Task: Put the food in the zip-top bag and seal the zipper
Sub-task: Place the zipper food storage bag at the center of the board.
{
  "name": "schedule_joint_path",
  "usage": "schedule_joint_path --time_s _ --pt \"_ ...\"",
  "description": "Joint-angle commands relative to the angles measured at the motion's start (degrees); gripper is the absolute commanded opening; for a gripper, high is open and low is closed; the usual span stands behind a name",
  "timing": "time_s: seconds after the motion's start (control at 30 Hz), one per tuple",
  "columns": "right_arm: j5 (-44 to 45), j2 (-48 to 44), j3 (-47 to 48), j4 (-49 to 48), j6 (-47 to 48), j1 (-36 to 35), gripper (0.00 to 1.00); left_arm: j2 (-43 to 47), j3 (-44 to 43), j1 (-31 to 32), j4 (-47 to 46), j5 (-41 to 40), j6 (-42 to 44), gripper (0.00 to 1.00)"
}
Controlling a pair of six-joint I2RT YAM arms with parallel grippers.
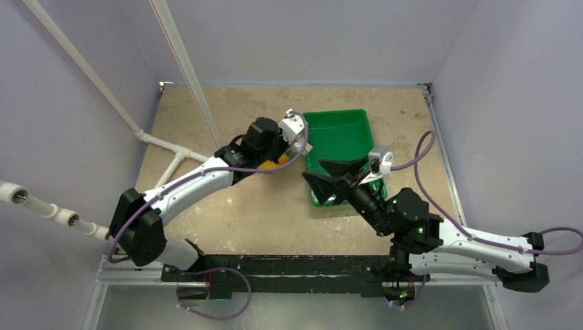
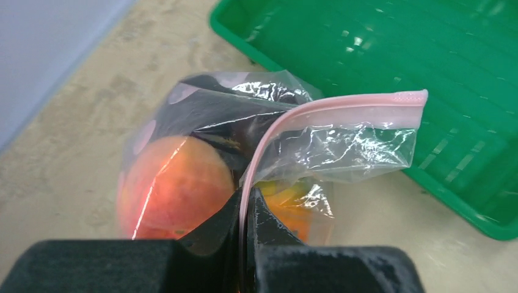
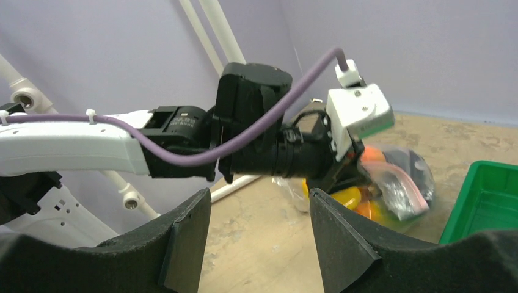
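Observation:
The zip-top bag (image 2: pixel 342 146) hangs above the table just left of the green tray, crumpled, with food inside. A red-orange round fruit (image 2: pixel 174 183) and an orange-yellow piece (image 2: pixel 290 210) show through the plastic. My left gripper (image 2: pixel 246 201) is shut on the pink zipper (image 2: pixel 342 102), which curves up from the jaws and off to the right. From above, the left gripper (image 1: pixel 282 161) covers most of the bag (image 1: pixel 271 165). My right gripper (image 3: pixel 259 196) stands open and empty, facing the bag (image 3: pixel 400 183); from above, the right gripper (image 1: pixel 311 169) hovers at the tray's left side.
The green ribbed tray (image 1: pixel 340 134) sits at the back right of the table, with nothing showing inside it. White pipes (image 1: pixel 172 148) run along the left side. The left arm's wrist (image 3: pixel 262 128) crosses in front of the right wrist camera.

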State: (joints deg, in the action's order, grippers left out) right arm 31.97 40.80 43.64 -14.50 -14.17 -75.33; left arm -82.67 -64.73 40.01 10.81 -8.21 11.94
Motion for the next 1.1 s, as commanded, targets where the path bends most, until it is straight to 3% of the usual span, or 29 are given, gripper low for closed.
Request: schedule_joint_path --time_s 0.0,0.13,0.57,0.87,1.07 --pt "-0.5 -0.8 -0.3 -1.2 -1.1 0.0 0.63 2.1 0.4 6.1 1.7 -1.2 -5.9 0.00" --pt "0.2 -0.7 -0.5 -0.3 -2.2 0.0 0.64 3.1 3.7 7.6 3.2 -0.8 -12.5 0.00" --pt "6.3 -4.8 -4.5 3.4 -12.7 0.0 0.68 7.6 19.1 10.5 -5.7 4.9 -29.0 0.00" --pt "12.4 -5.7 -2.7 14.1 -20.1 0.0 0.70 11.5 23.1 11.0 -6.4 6.5 -34.6 0.36" --pt "15.4 -6.8 -3.7 17.0 -24.9 0.0 0.76 13.0 22.7 11.0 -6.7 9.4 -36.6 0.47"
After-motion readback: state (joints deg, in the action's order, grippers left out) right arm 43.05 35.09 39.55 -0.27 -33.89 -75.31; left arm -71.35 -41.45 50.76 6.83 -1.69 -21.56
